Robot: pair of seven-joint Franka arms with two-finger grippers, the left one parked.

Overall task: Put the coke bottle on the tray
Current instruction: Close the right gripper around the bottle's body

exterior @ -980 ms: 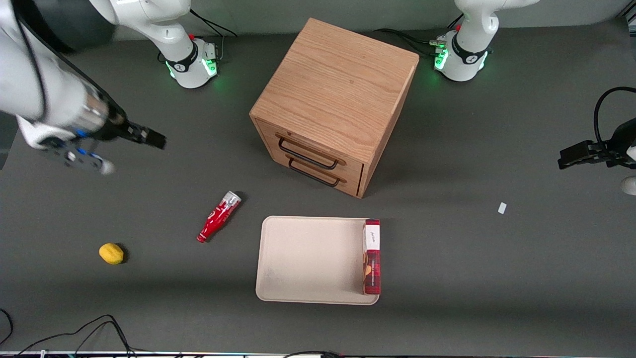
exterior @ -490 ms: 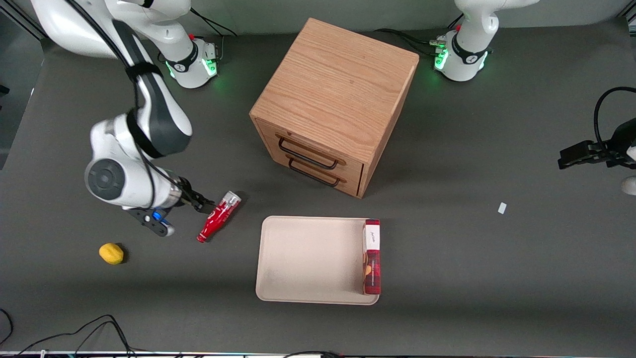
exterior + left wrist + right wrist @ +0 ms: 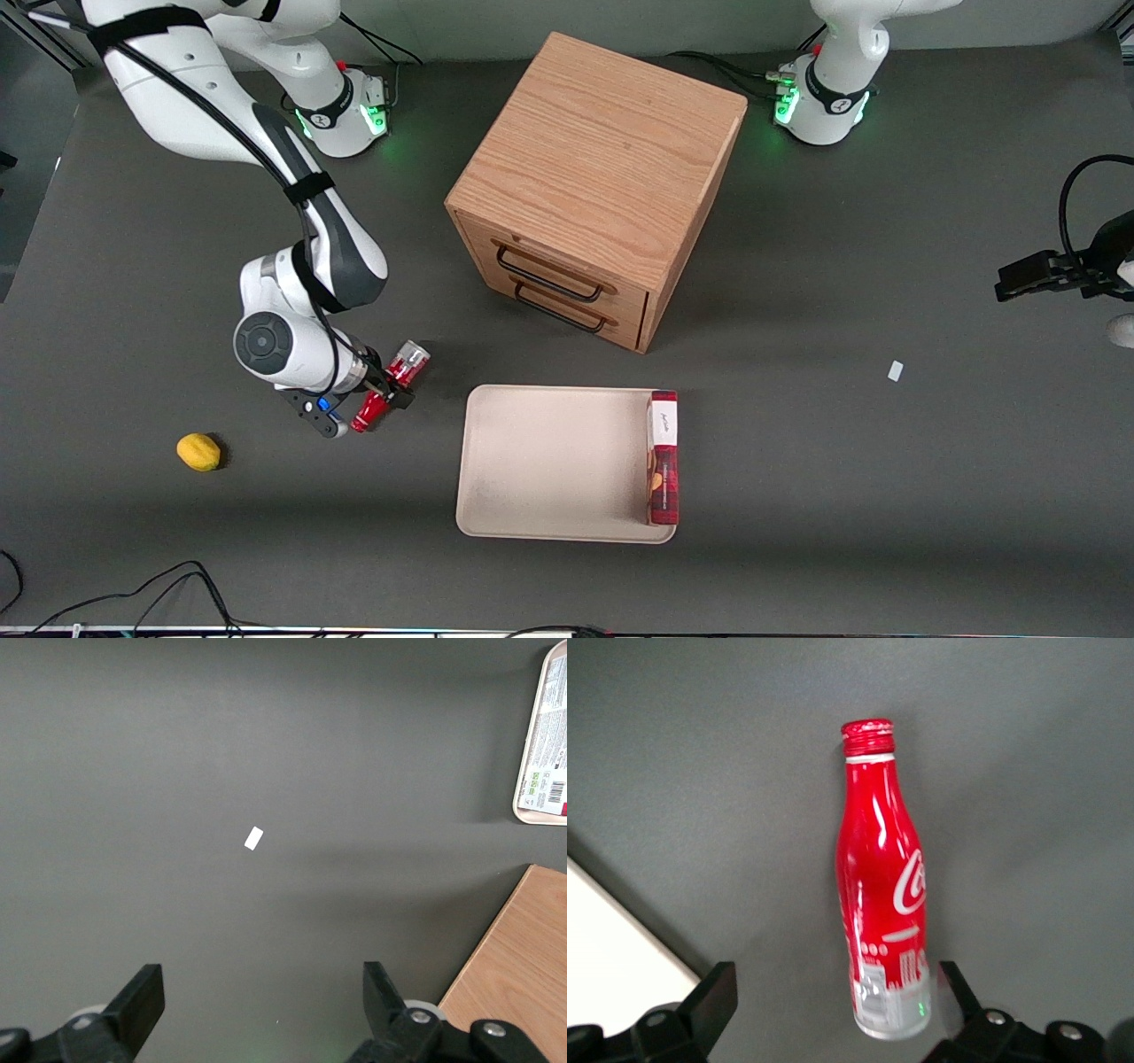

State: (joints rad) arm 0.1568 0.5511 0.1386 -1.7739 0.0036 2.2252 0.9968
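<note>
The coke bottle lies on its side on the dark table, beside the tray toward the working arm's end. Its silvery base points toward the wooden cabinet and its red cap toward the front camera. My right gripper is low over the bottle's middle, open, with a finger on either side. In the right wrist view the bottle lies between the open fingers, with its base close to one finger and not gripped. The gripper holds nothing. A corner of the tray shows there too.
A flat red box stands on the tray's edge nearest the parked arm. A wooden two-drawer cabinet stands farther from the front camera than the tray. A yellow lemon lies toward the working arm's end. A white scrap lies toward the parked arm's end.
My right arm has swung in from the working arm's end of the table and come down over the bottle. The bottle has not moved.
</note>
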